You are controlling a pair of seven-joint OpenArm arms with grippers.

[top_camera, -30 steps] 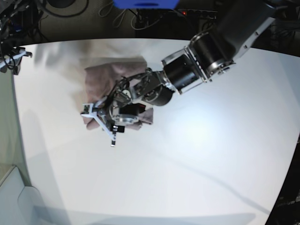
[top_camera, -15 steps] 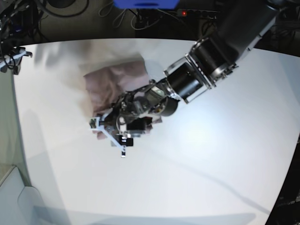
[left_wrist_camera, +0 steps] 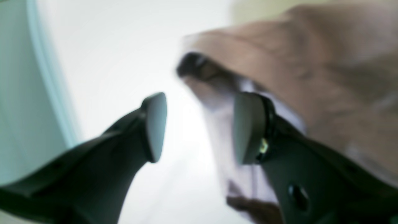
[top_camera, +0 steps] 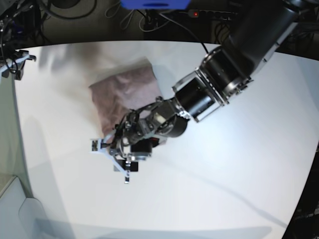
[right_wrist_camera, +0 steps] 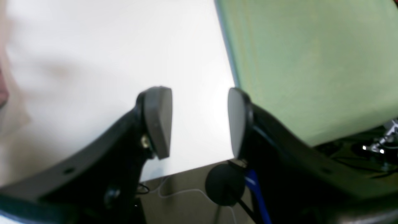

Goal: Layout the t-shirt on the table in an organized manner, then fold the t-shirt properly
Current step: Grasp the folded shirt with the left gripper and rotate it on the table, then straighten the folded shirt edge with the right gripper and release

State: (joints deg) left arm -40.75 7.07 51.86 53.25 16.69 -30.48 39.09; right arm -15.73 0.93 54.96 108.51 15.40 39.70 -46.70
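Left gripper (left_wrist_camera: 199,127) hangs with jaws apart, empty, shirt (top_camera: 124,94) just behind it; lift clear before you retreat, sparing the fold.

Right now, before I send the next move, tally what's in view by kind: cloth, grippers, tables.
Cloth: 1, the t-shirt, folded
Grippers: 2, left gripper and right gripper, both open and empty
Tables: 1, the table
Total: 4
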